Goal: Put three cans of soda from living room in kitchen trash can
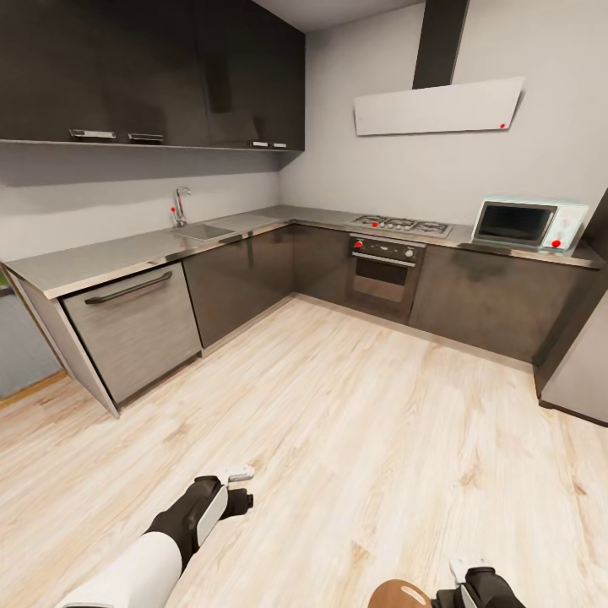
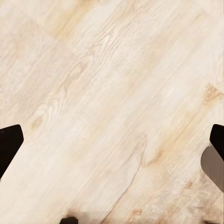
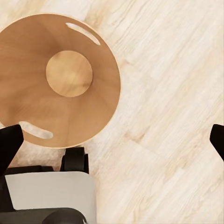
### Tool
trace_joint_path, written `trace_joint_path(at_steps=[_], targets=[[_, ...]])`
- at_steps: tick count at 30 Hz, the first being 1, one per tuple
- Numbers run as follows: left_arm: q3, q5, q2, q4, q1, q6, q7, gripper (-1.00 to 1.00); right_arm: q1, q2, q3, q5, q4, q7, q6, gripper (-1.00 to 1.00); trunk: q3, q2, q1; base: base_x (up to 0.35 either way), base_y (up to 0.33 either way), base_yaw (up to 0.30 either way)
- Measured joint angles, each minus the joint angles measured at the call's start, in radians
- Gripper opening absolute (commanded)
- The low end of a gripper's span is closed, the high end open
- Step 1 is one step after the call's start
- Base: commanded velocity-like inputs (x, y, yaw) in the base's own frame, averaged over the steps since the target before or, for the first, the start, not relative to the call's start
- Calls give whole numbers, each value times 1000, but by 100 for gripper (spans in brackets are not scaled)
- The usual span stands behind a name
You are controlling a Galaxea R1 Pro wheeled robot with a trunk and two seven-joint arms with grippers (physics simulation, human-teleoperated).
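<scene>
Tash can (image 3: 32, 88) — brown inside, bare

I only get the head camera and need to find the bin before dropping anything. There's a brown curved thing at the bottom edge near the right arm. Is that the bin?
Observer: Yes. The right wrist camera looks straight down into the bin; it stands upright on the wood floor, brown inside.
Operator: Anything in it yet?
Observer: No cans. Its round bottom is bare, and two handle slots show near the rim.
Operator: Is my right gripper holding a can?
Observer: No. The right gripper is open with nothing between its fingers.
Operator: And the left?
Observer: The left gripper is open too, over bare floor.
</scene>
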Motion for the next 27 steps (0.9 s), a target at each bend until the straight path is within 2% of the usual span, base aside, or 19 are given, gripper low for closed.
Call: trace_joint_path(at_steps=[6,22,27], targets=[[-1,0,0,0,0,-8,7,100,-1,1,0,0,3,0,-1,100,0,0,0,0,0,0],[-3,-1,-1,0,0,-21,7,100,-12,-1,2,1,6,0,-1,100,-50,-112,61,0,0,0],[-3,-2,-1,0,1,-28,5,100,-35,-15,2,2,14,0,-1,100,-66,-147,80,0,0,0]])
